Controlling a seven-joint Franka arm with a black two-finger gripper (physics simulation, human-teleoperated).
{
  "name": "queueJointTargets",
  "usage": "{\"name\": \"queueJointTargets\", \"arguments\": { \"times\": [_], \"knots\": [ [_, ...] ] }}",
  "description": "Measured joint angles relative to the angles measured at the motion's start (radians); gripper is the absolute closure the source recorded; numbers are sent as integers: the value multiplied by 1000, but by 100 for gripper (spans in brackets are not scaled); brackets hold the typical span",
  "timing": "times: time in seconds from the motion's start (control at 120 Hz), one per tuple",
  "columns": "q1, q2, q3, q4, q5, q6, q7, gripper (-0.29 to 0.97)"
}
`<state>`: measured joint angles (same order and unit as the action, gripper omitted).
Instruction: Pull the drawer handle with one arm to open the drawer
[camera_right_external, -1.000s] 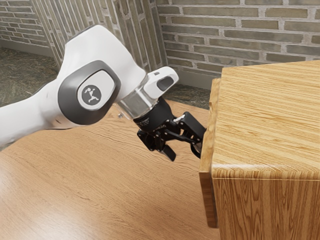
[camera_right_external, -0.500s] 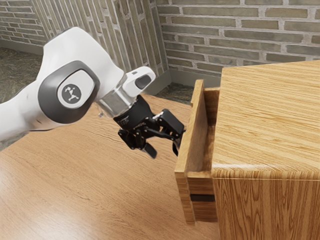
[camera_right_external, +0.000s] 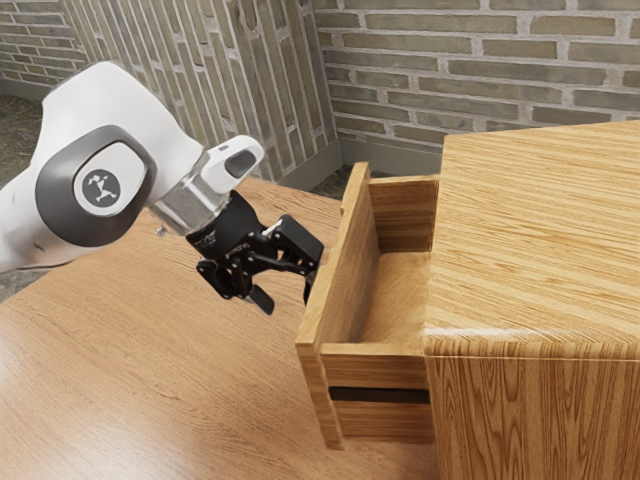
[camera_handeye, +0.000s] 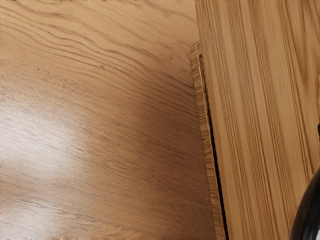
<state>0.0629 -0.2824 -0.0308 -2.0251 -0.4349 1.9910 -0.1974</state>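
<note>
drawer (camera_right_external: 345, 255) — light grained wood, standing open | gripper (camera_right_external: 288, 288) at its front

Robot arm (camera_right_external: 100, 180), white: 1. Hand (camera_right_external: 288, 290), black: 1. Cabinet (camera_right_external: 540, 250), wood-grain: 1. Drawer (camera_right_external: 345, 270), wood-grain, in that cabinet: 1. Surface (camera_right_external: 150, 380), wood-grain, carrying the cabinet: 1. Brick wall (camera_right_external: 480, 60): at least 2 faces counted.

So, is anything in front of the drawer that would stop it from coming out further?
Nothing visible does. The drawer stands partly out of the cabinet, and nothing lies on the wooden surface ahead of its front panel. There is just the claw, at that panel.
</note>
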Motion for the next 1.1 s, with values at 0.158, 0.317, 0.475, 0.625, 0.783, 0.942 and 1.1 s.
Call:
{"name": "queueJointTargets", "arguments": {
  "times": [0.158,0.317,0.475,0.625,0.783,0.942,1.1],
  "knots": [
    [1,-32,34,-30,2,-5,3,0],
    [0,-66,79,-65,6,-10,7,0],
    [1,-97,131,-96,9,-16,14,0],
    [-6,-132,214,-112,40,-36,21,0],
    [12,-116,387,140,306,-179,29,0],
    [29,-88,330,277,548,-393,31,0],
    [28,-169,238,139,583,-460,31,0]
  ]
}}
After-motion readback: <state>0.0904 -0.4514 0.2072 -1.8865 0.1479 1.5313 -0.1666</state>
